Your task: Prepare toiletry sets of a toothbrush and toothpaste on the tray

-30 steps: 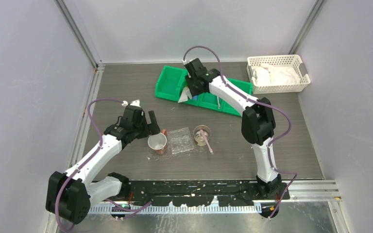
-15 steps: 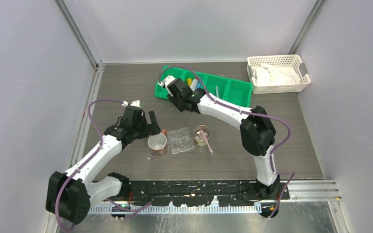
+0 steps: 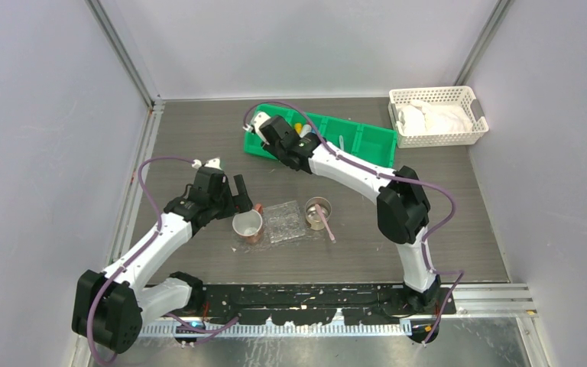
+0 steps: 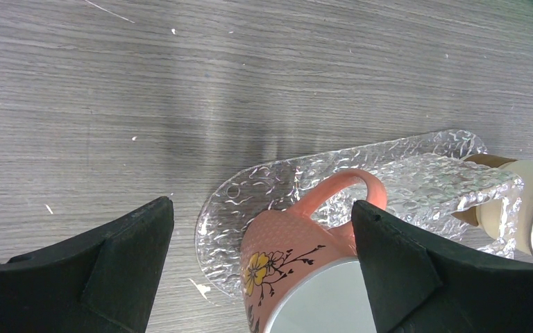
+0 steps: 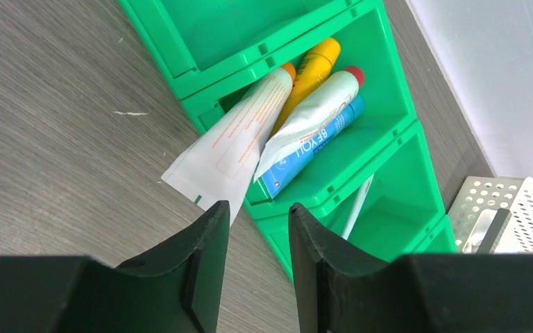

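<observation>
While your left gripper point(image 4: 262, 208) hovers with fingers spread wide and empty over the clear tray's point(image 4: 416, 149) left end, where the pink mug point(image 4: 295, 257) sits, and the cup point(image 3: 318, 208) holding the pink toothbrush point(image 3: 326, 226) stands against the tray's right end, no tube lies on the tray, so I judge you are fetching toothpaste. Beyond the tray, your right gripper point(image 5: 257, 208), its fingers a narrow slit apart on nothing, hangs by the green bin point(image 5: 395, 104). The next move calls for widening and dropping onto one tube, likely the white orange-printed toothpaste point(image 5: 239, 142) spilling over the rim. The pale stick point(image 5: 357, 205) in the next compartment is half hidden, so you cannot tell what it is.
</observation>
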You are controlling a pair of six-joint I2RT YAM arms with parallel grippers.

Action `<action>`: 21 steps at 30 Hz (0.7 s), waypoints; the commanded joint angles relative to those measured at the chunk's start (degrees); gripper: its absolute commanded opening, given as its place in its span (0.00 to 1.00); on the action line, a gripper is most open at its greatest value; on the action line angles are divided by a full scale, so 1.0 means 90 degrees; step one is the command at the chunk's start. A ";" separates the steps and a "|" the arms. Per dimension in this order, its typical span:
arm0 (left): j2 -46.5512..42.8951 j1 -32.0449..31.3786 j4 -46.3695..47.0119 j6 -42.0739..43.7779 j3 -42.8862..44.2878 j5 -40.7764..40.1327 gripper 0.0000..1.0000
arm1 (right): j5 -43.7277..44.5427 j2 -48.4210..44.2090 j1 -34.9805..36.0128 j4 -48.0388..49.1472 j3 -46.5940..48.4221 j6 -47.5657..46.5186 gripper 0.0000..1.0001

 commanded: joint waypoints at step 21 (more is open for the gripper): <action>-0.0044 0.0035 0.0132 0.0020 -0.0079 0.0053 1.00 | -0.0853 0.0336 0.0085 -0.0656 0.0318 -0.0113 0.42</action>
